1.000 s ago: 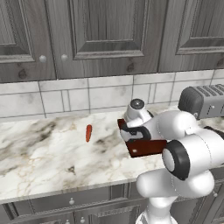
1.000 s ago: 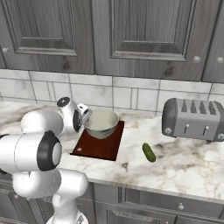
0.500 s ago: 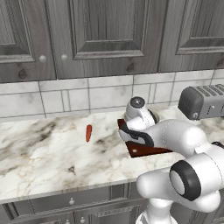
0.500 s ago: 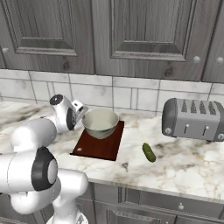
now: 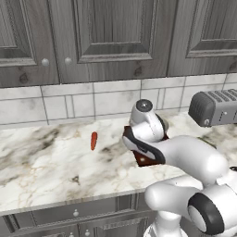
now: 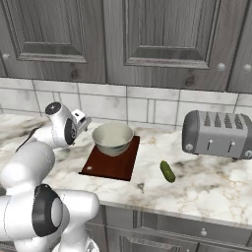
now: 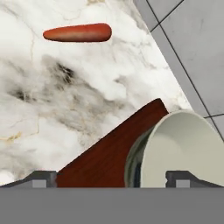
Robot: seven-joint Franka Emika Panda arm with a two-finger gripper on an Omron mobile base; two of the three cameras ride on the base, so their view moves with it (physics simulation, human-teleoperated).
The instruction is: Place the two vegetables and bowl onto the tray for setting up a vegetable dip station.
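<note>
1. Jaws spread wide, empty; my gripper (image 7: 109,177) hangs over the tray's (image 6: 115,165) left edge.
2. Bowl (image 6: 112,139), pale grey, creamy inside, sits upright on the tray: done.
3. Carrot (image 7: 78,33), slim, orange-red, lies on counter (image 5: 46,166) well left of the tray.
4. Cucumber (image 6: 167,171), dark green, lies right of the tray.
5. Both vegetables left.

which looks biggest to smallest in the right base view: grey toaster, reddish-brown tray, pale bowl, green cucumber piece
1. grey toaster
2. dark reddish-brown tray, close to the toaster, so that order is unsure
3. round pale bowl
4. small dark green cucumber piece
</note>
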